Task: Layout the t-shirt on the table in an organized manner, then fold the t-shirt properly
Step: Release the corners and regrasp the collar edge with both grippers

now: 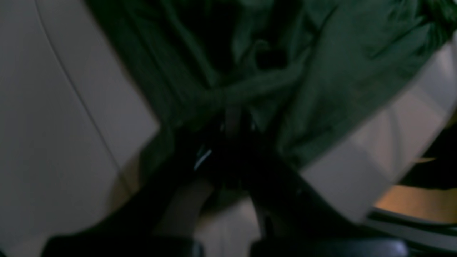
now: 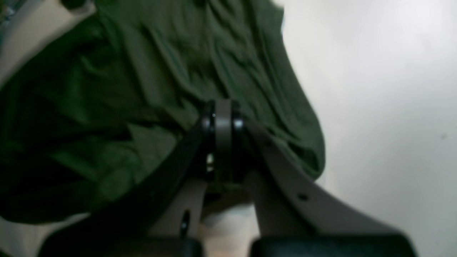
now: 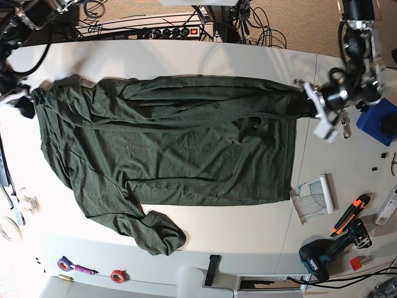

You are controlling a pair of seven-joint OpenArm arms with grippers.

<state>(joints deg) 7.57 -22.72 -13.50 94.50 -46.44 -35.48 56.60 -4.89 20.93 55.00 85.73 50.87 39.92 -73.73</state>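
A dark green t-shirt (image 3: 173,149) lies spread out and wrinkled across the white table (image 3: 236,230). My left jaws are pinched closed on a bunched edge of the t-shirt. My right jaws are pinched closed on its opposite edge. One sleeve (image 3: 158,233) lies crumpled off the t-shirt's long side, toward the end my right jaws hold.
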